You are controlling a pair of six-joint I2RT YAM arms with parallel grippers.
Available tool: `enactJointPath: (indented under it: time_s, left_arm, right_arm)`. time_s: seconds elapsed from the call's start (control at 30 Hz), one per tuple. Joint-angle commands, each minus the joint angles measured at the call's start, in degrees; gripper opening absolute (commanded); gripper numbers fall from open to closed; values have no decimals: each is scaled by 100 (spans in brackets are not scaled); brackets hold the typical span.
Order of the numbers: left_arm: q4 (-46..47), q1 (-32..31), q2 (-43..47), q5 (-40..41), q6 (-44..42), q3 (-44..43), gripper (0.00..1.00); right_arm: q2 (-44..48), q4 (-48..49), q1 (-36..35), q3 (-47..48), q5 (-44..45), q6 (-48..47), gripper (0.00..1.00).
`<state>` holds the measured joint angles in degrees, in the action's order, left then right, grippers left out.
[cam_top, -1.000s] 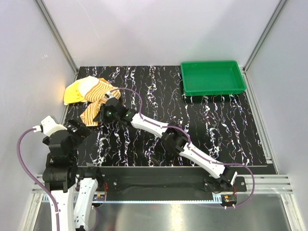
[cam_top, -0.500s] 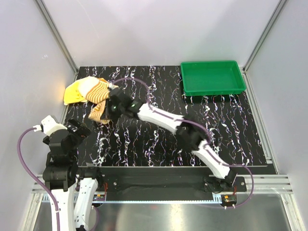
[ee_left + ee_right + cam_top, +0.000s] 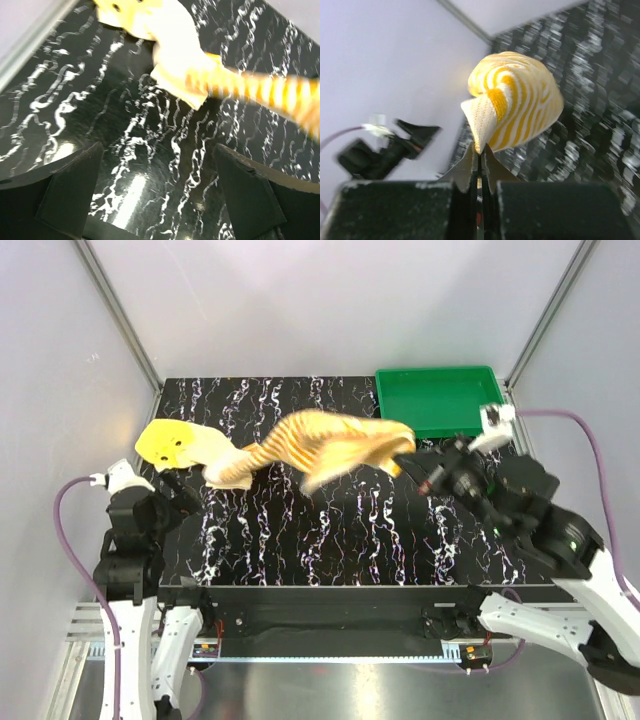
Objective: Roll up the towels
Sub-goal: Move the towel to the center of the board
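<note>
The orange-and-cream striped towel [image 3: 320, 445] hangs stretched and blurred above the table, from the far left to the middle right. My right gripper [image 3: 408, 462] is shut on its right end and holds it up; in the right wrist view the towel [image 3: 512, 107] bulges just past the pinched jaws [image 3: 481, 152]. The towel's other end [image 3: 175, 65], the yellow part, lies on the table and also shows in the left wrist view [image 3: 125, 7]. My left gripper [image 3: 172, 502] is open and empty at the near left, above bare table [image 3: 155, 165].
A green plastic tray [image 3: 440, 400] stands at the far right corner, just behind my right gripper. Grey walls and metal rails [image 3: 120, 315] enclose the black marbled table [image 3: 330, 530]. My left arm's cable [image 3: 70, 530] loops at the left edge.
My right arm has swung from the far left to the right with the striped towel's end, dragging it out across the table. The left gripper shifted slightly.
</note>
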<state>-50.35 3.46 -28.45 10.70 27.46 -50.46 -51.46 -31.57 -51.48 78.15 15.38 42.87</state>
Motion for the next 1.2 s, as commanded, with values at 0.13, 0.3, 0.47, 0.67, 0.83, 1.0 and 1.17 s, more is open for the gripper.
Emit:
enactJointPath:
  time_s: [0.13,0.3,0.47,0.67,0.83,1.0,1.17]
  left_arm:
    - [684,-257,-1335,-903,198,-166,99]
    - [789,-1197,-2418,-701,207,-351,99]
    - [816,-1498,-3464,-123,382,-674,99]
    - [817,-875,-5054,-85,479,-1816,99]
    - [483,-426,-6749,319,558,-3188,99]
    - [561,-40,-7718,56,690,-3848,99]
    - [368,58,-8782,46,699,-4516,99]
  right_arm:
    - [865,-2308,-37,-1889,1046,1249,0]
    - [1016,-2887,-28,-2137,1423,1443,5]
    - [1234,-3496,-28,-2049,1881,2057,5]
    - [1385,-2899,-37,-2427,1416,1944,3]
    - [893,-2872,-37,-2462,1117,1777,1]
    - [690,-2741,-28,-2567,1011,1514,0]
    - [725,-2608,-11,-2673,1002,1434,0]
